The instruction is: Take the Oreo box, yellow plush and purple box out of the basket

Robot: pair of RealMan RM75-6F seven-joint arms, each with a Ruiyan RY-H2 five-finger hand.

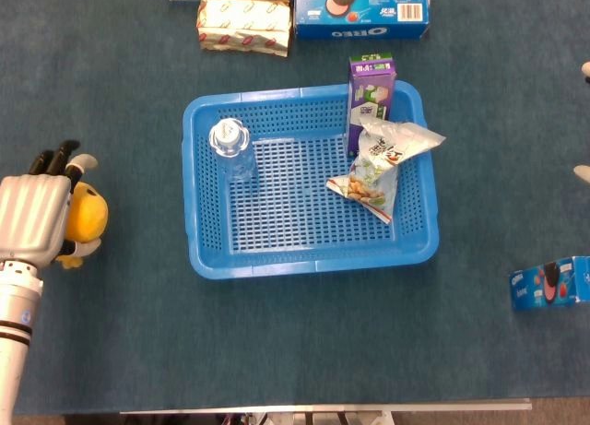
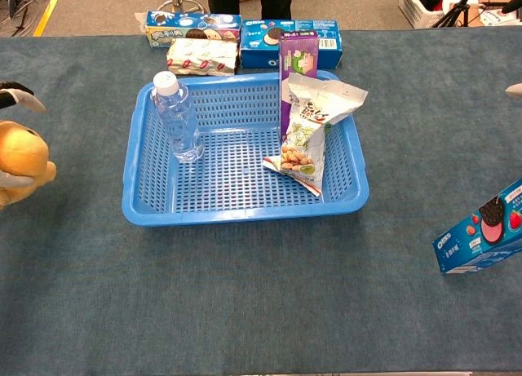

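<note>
Big desk [image 1: 111, 75] covered in dark teal carpet-like cloth, with a blue perforated plastic basket [image 1: 310, 259] sitting in the middle, so I'll place everything off that.

Inside the basket: a tall purple carton box [image 1: 371, 91] stands upright in the far right corner, a crinkly white snack bag with nuts printed on it [image 1: 380, 167] leans against it just in front, and a clear plastic water bottle with a white cap [image 1: 230, 147] stands upright at the left side.

Well out to the basket's left, the robot's silver left hand [image 1: 35, 220] sits over a yellow plush toy [image 1: 85, 215], fingers opened, letting it go down on the cloth.

Behind the basket there's a row of packs: a blue Oreo box lying flat [image 1: 361, 7], a cream and red wrapped pack [image 1: 244, 24], and another cookie box [image 2: 192, 25] beyond that.

Way off right and nearer than the basket is a small blue Oreo box with strawberry print [image 1: 551, 283], tilted on the cloth.

Of the right hand [image 1: 584, 121] only pale fingertips show at the far right edge, so can't tell how it's set.
</note>
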